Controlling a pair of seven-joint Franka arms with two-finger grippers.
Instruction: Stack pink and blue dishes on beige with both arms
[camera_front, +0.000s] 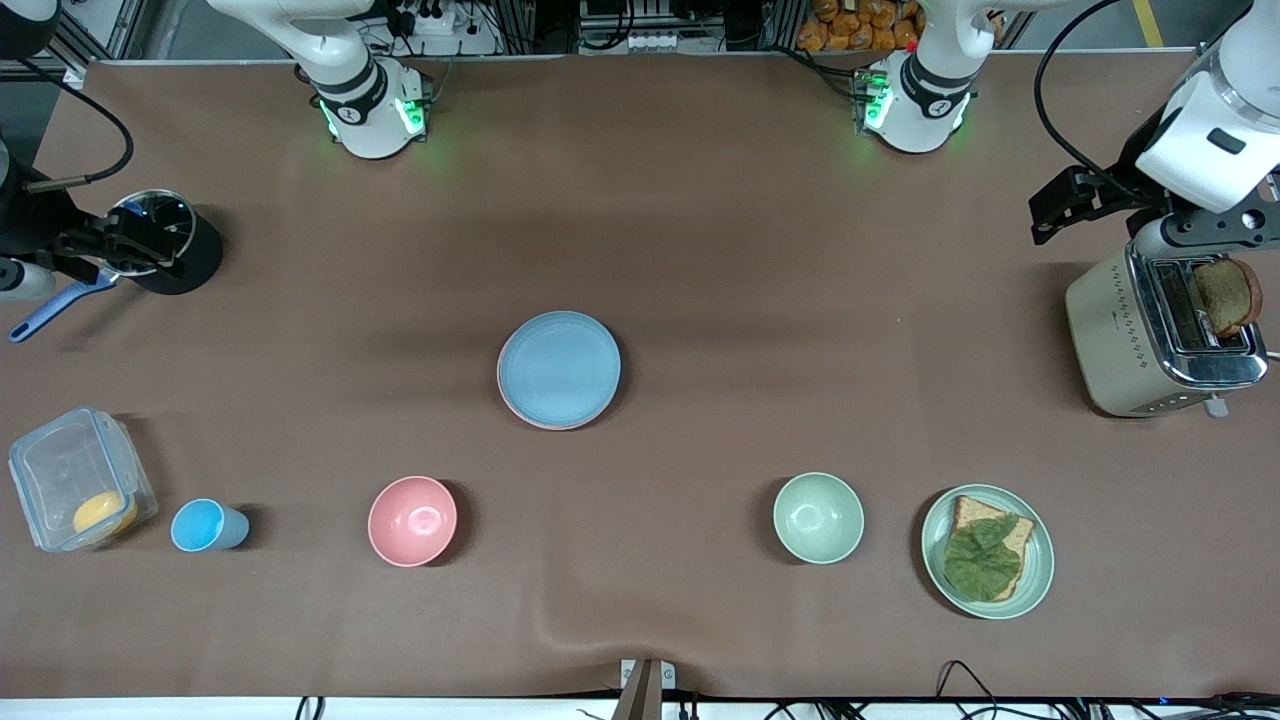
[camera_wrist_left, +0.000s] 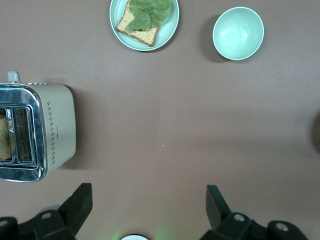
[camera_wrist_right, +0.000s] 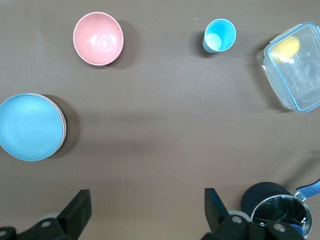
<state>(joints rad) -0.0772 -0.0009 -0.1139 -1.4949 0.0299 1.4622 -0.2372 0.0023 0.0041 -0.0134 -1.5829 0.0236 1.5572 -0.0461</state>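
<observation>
The pastel blue plate (camera_front: 559, 369) lies in the middle of the table as the top of a stack, also seen as the blue plate (camera_wrist_right: 30, 126) in the right wrist view. A thin pink plate rim (camera_wrist_right: 62, 125) peeks out just under it. No beige plate shows; anything lower in the stack is hidden. My left gripper (camera_wrist_left: 148, 192) hangs open and empty at the left arm's end, up beside the toaster (camera_front: 1120, 330). My right gripper (camera_wrist_right: 146, 194) is open and empty at the right arm's end, by the black pot (camera_front: 160, 240). Both are well away from the stack.
Along the edge nearest the front camera stand a clear lidded box (camera_front: 75, 480), a small blue cup (camera_front: 205, 525), a deep pink bowl (camera_front: 412, 520), a green bowl (camera_front: 818, 517) and a green plate (camera_front: 1043, 560) bearing toast with lettuce. A slice of toast sticks out of the toaster.
</observation>
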